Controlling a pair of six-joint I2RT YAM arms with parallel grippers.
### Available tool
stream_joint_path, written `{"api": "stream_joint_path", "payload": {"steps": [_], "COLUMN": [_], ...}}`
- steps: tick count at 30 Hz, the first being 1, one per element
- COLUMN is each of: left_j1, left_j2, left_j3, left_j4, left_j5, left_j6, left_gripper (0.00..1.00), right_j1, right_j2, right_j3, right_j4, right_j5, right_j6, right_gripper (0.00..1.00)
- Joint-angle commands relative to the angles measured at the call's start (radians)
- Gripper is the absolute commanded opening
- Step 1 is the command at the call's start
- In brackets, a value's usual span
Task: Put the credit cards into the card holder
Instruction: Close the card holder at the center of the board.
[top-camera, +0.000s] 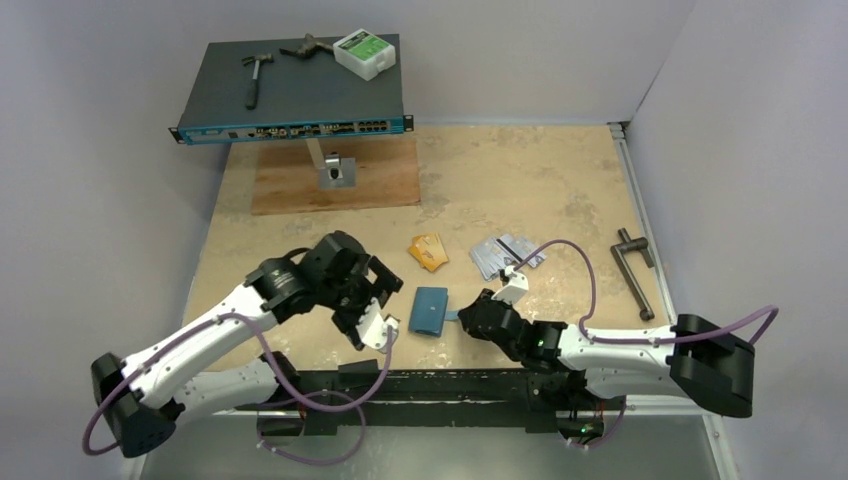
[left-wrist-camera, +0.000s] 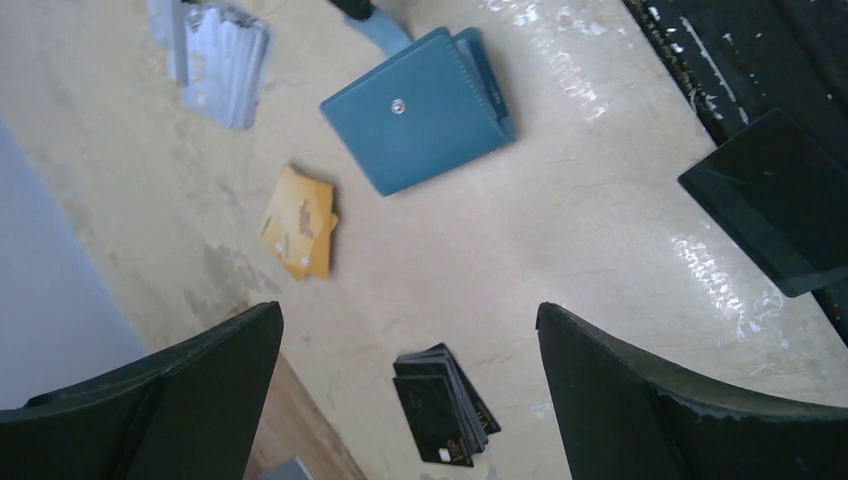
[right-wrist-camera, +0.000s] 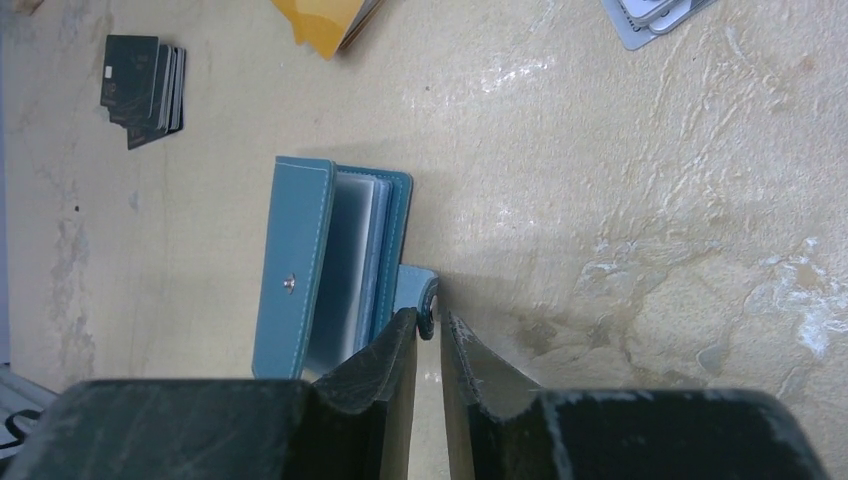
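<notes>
Got the card holder (top-camera: 430, 310) lying on the surface (top-camera: 560, 190), orange cards (top-camera: 428, 252) and silver cards (top-camera: 505, 255) just beyond it. Seeing left fingers (left-wrist-camera: 200, 400) spread wide on nothing, left of it. Can't call a pinch for right fingers (right-wrist-camera: 380, 370), nearly pressed together at its snap tab (right-wrist-camera: 418, 295).

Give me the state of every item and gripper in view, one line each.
card holder: lying flat, folded, unsnapped, cover slightly ajar.
orange cards: stacked, outside the holder.
silver cards: fanned out, outside the holder.
black stack: fanned, lying flat.
left gripper: open wide, empty.
right gripper: jaws nearly together at the holder's strap tab; grip unclear.
</notes>
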Motion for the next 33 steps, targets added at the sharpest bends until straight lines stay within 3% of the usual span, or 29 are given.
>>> {"api": "stream_joint_path", "payload": {"steps": [1, 4, 6, 10, 11, 15, 19, 22, 27, 33], "left_j1": [-0.079, -0.098, -0.107, -0.125, -0.129, -0.133, -0.16, -0.162, -0.18, -0.191], "left_j2": [0.144, 0.13, 0.125, 0.23, 0.267, 0.38, 0.458, 0.52, 0.526, 0.613], "left_j3": [0.012, -0.069, -0.115, -0.082, -0.058, 0.01, 0.027, 0.07, 0.012, 0.046], "left_j4": [0.031, 0.199, 0.286, 0.272, 0.248, 0.207, 0.324, 0.281, 0.29, 0.187], "left_j5": [0.008, 0.02, 0.052, 0.076, 0.08, 0.098, 0.002, -0.038, -0.04, -0.011], "left_j6": [-0.016, -0.039, -0.021, 0.0, -0.002, -0.032, -0.188, -0.241, -0.184, -0.1], "left_gripper": [1.0, 0.97, 0.88, 0.43, 0.36, 0.37, 0.39, 0.36, 0.33, 0.17], "right_j1": [-0.006, -0.007, -0.01, -0.014, -0.017, -0.031, -0.045, -0.046, -0.057, -0.074], "right_j2": [-0.028, -0.036, -0.035, -0.038, -0.038, -0.039, -0.04, -0.058, -0.083, -0.087], "right_j3": [-0.008, -0.018, -0.015, -0.016, -0.014, -0.007, 0.021, 0.024, 0.013, 0.034], "right_j4": [0.012, 0.009, 0.0, -0.007, -0.014, -0.035, -0.075, -0.077, -0.084, -0.108], "right_j5": [-0.01, -0.019, -0.024, -0.03, -0.03, -0.045, -0.053, -0.056, -0.064, -0.084], "right_j6": [0.004, 0.008, 0.009, 0.015, 0.017, 0.014, 0.002, 0.0, 0.011, 0.012], "right_gripper": [0.16, 0.17, 0.17, 0.17, 0.17, 0.17, 0.17, 0.17, 0.17, 0.19]}}
